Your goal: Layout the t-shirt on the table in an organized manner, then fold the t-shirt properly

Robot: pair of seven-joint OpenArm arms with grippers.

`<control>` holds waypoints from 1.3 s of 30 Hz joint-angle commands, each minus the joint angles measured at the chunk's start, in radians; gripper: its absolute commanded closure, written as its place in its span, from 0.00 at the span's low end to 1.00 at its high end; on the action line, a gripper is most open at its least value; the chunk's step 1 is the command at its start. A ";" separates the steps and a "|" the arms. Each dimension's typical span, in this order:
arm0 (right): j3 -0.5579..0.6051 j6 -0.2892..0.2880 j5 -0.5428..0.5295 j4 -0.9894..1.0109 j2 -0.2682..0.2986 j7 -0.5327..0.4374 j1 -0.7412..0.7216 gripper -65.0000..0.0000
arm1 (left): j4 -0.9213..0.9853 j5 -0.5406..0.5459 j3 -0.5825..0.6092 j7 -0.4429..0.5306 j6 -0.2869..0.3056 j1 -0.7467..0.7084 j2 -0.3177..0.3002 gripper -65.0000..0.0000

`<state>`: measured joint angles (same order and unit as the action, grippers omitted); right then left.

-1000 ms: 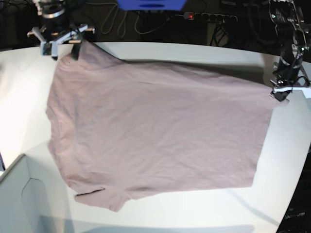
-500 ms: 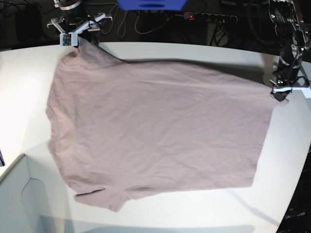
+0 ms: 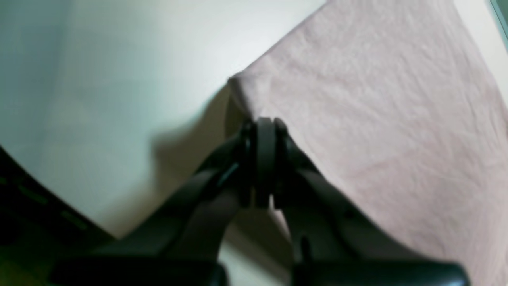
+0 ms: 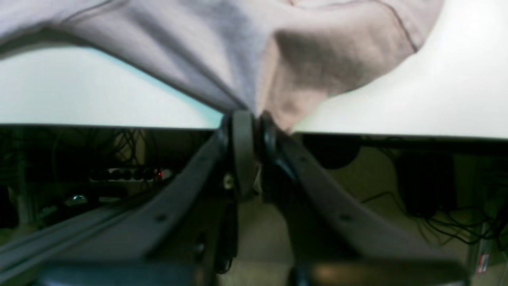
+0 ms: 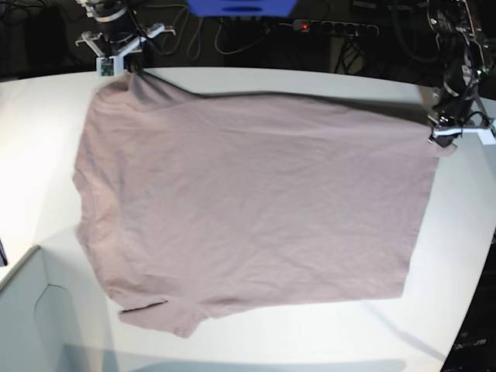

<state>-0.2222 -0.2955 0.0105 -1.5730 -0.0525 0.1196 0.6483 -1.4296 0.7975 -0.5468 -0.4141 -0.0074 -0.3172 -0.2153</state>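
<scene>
While the t-shirt [image 5: 248, 209] lies spread nearly flat across the white table [image 5: 46, 147], both arms pinch it at opposite far corners. At about ten o'clock in the base view, the right gripper [image 4: 248, 119] is clamped on a bunched sleeve edge at the table's rim. At about two o'clock, the left gripper [image 3: 264, 123] is closed on the hem corner, lifting it slightly. A pale grey box corner [image 5: 31, 318] sits at seven o'clock.
</scene>
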 commanded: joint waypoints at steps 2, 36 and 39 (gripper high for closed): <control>-0.015 -0.003 -0.008 -0.025 0.003 -0.028 0.000 1.00 | -0.023 0.004 -0.008 0.019 0.007 0.005 -0.013 1.00; 0.100 -0.005 -0.005 -0.071 0.173 0.187 -0.488 1.00 | 0.117 -0.142 -0.002 0.017 0.007 0.404 -0.016 1.00; 0.100 -0.005 -0.005 -0.007 0.176 0.187 -0.540 1.00 | 0.168 -0.160 0.024 0.017 0.007 0.448 -0.019 1.00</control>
<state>-0.1192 -0.2993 0.0113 -1.5623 0.1143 0.3286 0.1204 -1.2453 0.6353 -0.5224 -0.4164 -0.0120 0.1089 -0.2188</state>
